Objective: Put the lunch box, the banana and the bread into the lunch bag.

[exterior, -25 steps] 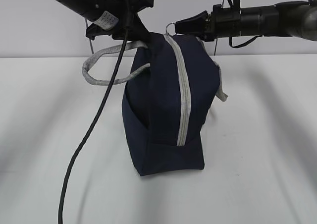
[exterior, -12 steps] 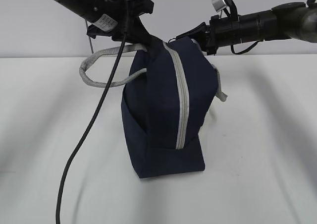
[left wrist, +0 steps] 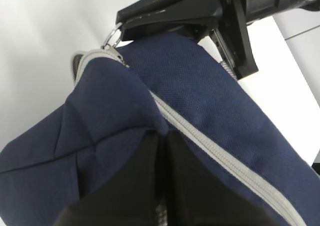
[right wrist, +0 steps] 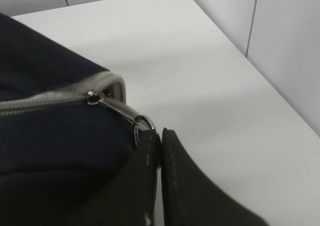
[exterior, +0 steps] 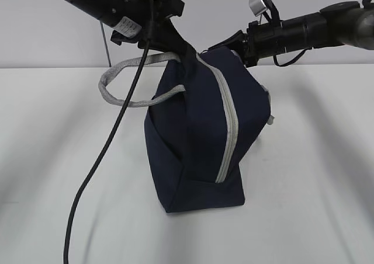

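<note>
The navy lunch bag [exterior: 193, 135] stands on end on the white table, its grey zipper strip [exterior: 229, 129] shut along the front. My left gripper [exterior: 186, 52] is shut on a fold of the bag's fabric at its top; in the left wrist view [left wrist: 161, 136] the black fingers pinch navy cloth. My right gripper [exterior: 211, 45] is shut on the metal ring pull [right wrist: 141, 122] at the zipper's top end, and the ring also shows in the left wrist view [left wrist: 113, 37]. The lunch box, banana and bread are out of view.
A grey strap handle [exterior: 125, 83] loops out to the bag's left. A black cable [exterior: 99, 165] hangs from the left arm down across the table [exterior: 304, 176]. A grey wall stands behind.
The bag's top has shifted to the right and the bag now leans, its zipper strip slanting right. Both grippers keep their holds; the left one moved right a little and the right one moved down.
</note>
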Robot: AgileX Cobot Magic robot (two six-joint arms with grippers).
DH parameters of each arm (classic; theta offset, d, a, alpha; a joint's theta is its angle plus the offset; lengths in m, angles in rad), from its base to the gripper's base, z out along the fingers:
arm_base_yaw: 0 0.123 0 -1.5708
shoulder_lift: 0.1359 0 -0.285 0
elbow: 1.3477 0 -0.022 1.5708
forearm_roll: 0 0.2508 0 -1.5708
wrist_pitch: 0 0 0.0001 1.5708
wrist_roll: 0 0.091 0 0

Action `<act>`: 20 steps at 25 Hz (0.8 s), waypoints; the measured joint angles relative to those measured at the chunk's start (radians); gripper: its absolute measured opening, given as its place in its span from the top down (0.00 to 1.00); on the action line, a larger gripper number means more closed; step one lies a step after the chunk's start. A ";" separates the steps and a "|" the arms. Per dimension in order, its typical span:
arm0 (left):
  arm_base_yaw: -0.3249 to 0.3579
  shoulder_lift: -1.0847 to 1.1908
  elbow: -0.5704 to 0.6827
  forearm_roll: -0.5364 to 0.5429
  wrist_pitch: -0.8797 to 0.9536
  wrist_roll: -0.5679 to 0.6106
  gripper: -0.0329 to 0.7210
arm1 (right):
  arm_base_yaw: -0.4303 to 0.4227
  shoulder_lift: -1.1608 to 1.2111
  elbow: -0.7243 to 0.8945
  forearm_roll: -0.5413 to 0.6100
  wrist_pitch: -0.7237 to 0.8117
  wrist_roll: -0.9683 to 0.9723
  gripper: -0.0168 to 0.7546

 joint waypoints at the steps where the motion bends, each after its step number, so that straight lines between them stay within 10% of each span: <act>1: 0.000 0.000 0.000 -0.001 0.004 0.005 0.94 | 0.000 0.000 -0.001 -0.032 0.005 0.016 0.98; 14: 0.000 0.000 0.000 -0.018 -0.001 0.033 0.94 | 0.000 0.000 -0.011 -0.086 0.012 0.148 0.96; 20: 0.000 0.000 0.000 -0.010 -0.011 0.034 0.71 | -0.004 0.000 -0.085 -0.267 -0.019 0.333 0.70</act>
